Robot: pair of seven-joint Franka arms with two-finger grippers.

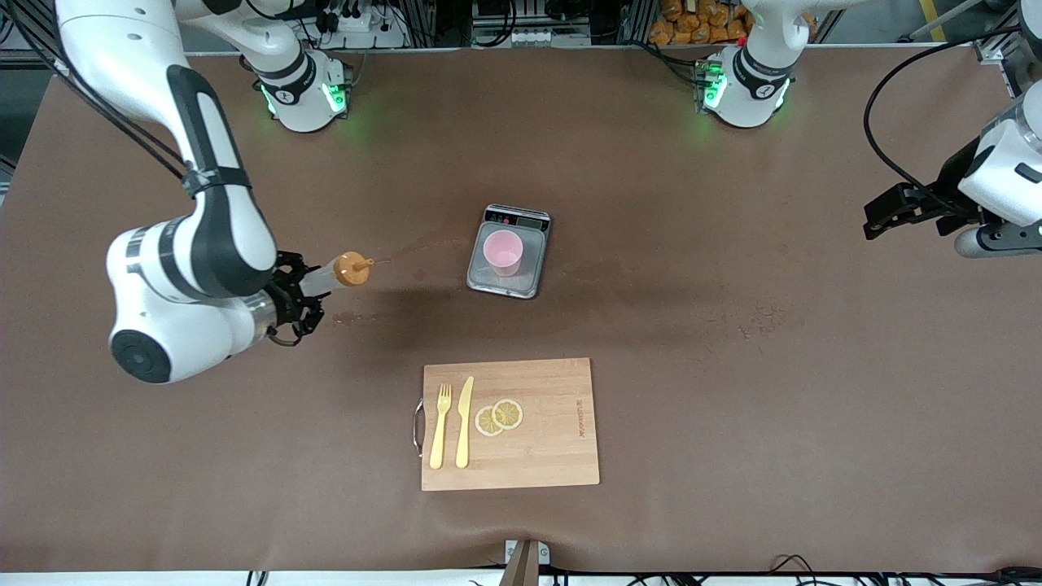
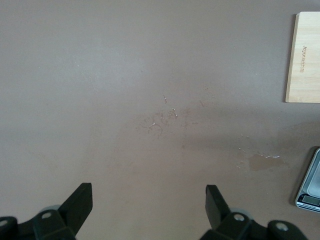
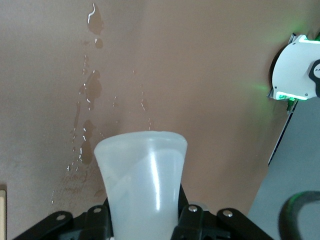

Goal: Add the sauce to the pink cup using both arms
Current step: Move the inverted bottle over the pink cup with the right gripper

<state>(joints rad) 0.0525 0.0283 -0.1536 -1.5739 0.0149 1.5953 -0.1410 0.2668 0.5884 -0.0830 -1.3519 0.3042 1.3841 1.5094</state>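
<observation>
My right gripper (image 1: 297,297) is shut on the sauce bottle (image 1: 330,277). It holds the bottle on its side above the table, with the orange nozzle cap (image 1: 352,269) pointing toward the pink cup (image 1: 502,251). The cup stands upright on the grey scale (image 1: 521,285), well apart from the nozzle. In the right wrist view the whitish bottle body (image 3: 142,180) sits between my right gripper's (image 3: 145,220) fingers. My left gripper (image 1: 871,221) is open and empty, up over bare table at the left arm's end. Its fingers are spread wide in the left wrist view (image 2: 149,197).
A wooden cutting board (image 1: 545,456) lies nearer the front camera than the scale, with a yellow fork (image 1: 440,426), knife (image 1: 465,421) and lemon slices (image 1: 498,417) on it. Wet sauce spills (image 1: 346,317) mark the table below the bottle. The scale's corner (image 2: 312,187) shows in the left wrist view.
</observation>
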